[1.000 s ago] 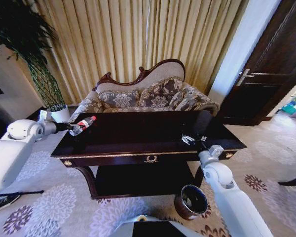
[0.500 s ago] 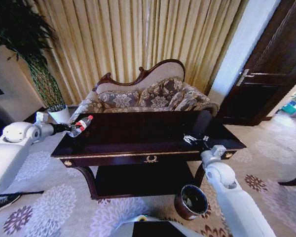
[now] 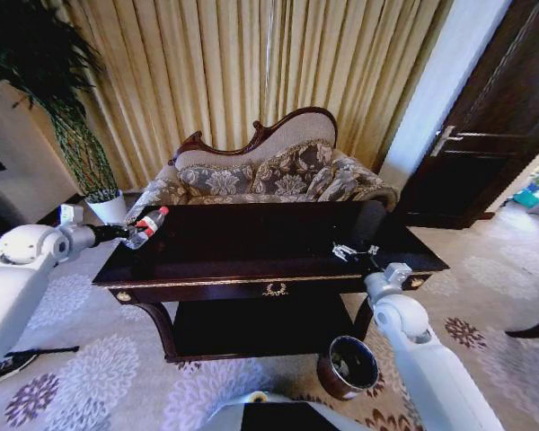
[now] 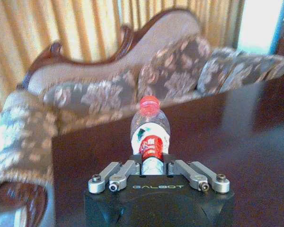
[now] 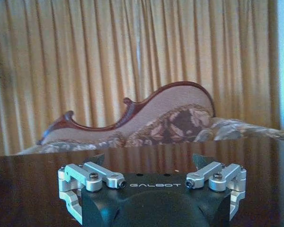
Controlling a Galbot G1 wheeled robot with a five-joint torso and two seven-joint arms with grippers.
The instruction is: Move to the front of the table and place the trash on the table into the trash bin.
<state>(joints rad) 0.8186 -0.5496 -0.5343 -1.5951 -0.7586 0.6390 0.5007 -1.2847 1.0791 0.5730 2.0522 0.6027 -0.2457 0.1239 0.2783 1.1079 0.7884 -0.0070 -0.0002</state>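
We log the left gripper point(image 3: 130, 235) at the head view's left edge, clamped on the clear plastic bottle with red cap point(image 4: 150, 134) above the dark glossy table's point(image 3: 251, 260) left end. Head view alone shows the round reddish-brown bin point(image 3: 348, 366), lower centre-right. Right gripper point(image 5: 151, 176) spread wide, empty.

Left end effector point(image 3: 130, 233) extended out to the left, fingers clamped. Right end effector point(image 3: 352, 254) extended forward, fingers spread.

Clear plastic bottle point(image 4: 150, 137), red cap, glossy label, in my left gripper point(image 4: 154, 169): matt black body, bare metal links. Table point(image 3: 251, 242) dark glossy wood, gold trim. Sofa point(image 3: 269, 171) patterned cloth.
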